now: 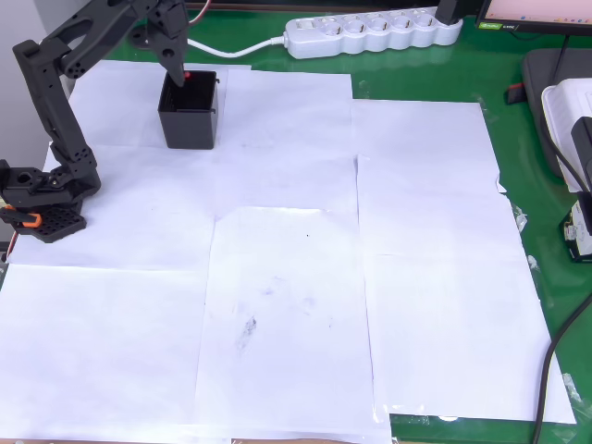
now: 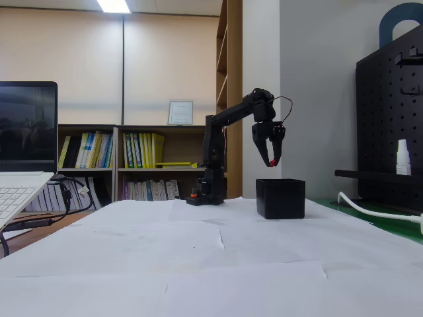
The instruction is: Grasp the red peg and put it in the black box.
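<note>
The overhead view is bright and evenly lit, with white paper sheets (image 1: 277, 277) near glare and only faint shadows. In the fixed view, a ceiling light (image 2: 114, 6) glows at 11 o'clock; the near surface (image 2: 218, 277) is soft.

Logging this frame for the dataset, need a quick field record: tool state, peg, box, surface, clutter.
tool: hangs above the black box, fingers pointing down, shut on the red peg
red peg: pinched at the fingertips, clear of the box rim in the fixed view; in the overhead view it sits over the box opening
black box: open-topped, upright on the paper, next to the arm's base
surface: white paper sheets over a green table
clutter: white power strip at the far edge; laptop at the left of the fixed view
</note>
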